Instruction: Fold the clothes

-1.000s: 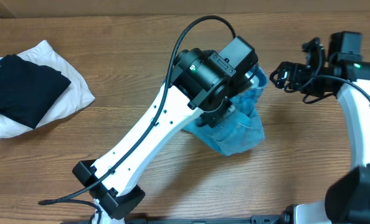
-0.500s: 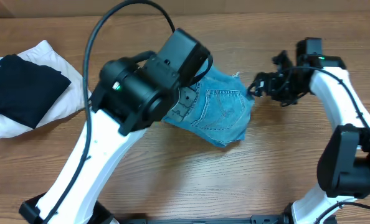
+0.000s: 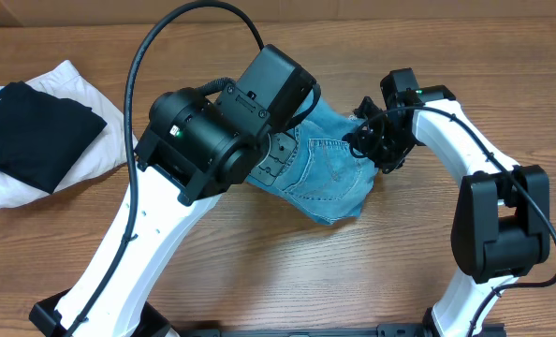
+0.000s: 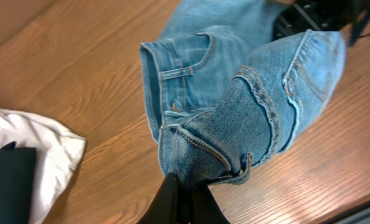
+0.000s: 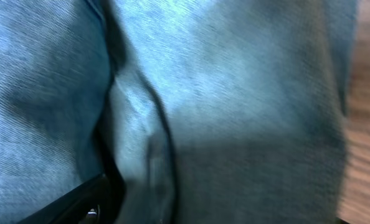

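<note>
Two tools partly hidden: left tool (image 4: 184, 196) pinches jeans (image 4: 235, 112); right tool (image 3: 370, 145) against jeans, open, cannot tell whether closing.

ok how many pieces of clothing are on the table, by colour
light blue jeans: 1
black garment: 1
white garment: 1
total: 3

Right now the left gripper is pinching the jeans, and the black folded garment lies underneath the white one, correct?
Not quite. The left gripper does pinch the jeans, but the black folded garment lies on top of the white garment, not underneath it; the overhead view shows this.
</note>
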